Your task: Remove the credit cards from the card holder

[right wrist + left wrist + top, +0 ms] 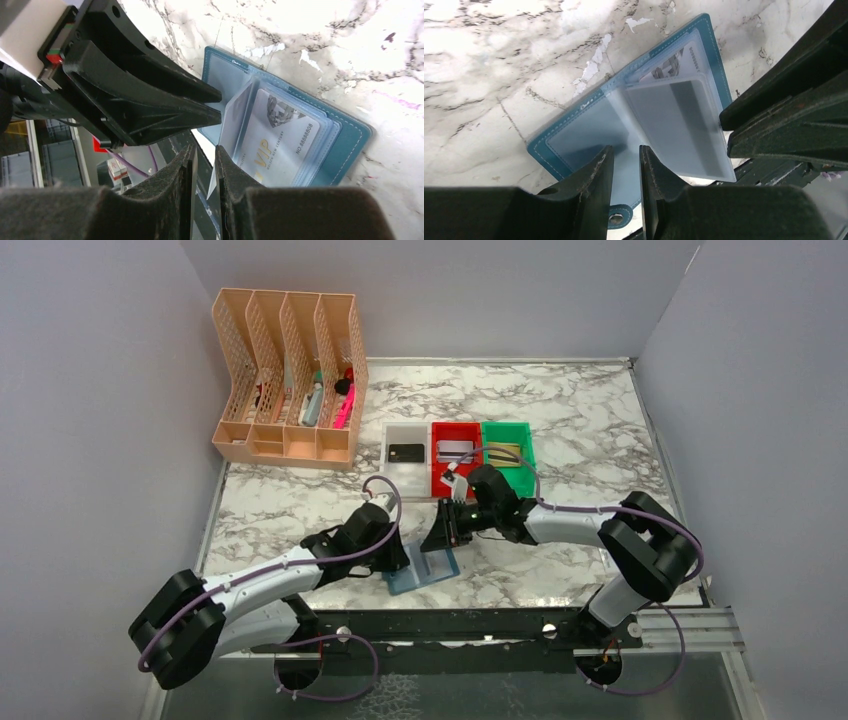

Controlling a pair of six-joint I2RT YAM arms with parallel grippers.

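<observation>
The blue card holder (425, 570) lies open on the marble near the front edge. In the right wrist view a silver VIP credit card (280, 145) sits in its clear pockets. My left gripper (626, 150) is low over the left half, fingers a narrow gap apart with nothing between them. A clear pocket leaf (674, 125) with a grey card showing through it is raised toward my right gripper (206, 150). Its corner sits in the narrow gap between those fingers, which are not clamped on it. More cards lie in the bins: black (405, 452), silver (455, 449), gold (503, 450).
White (392, 468), red (440, 472) and green (522, 468) bins stand in a row behind the grippers. A peach mesh file rack (285, 380) with pens stands at the back left. The two grippers are close together over the holder.
</observation>
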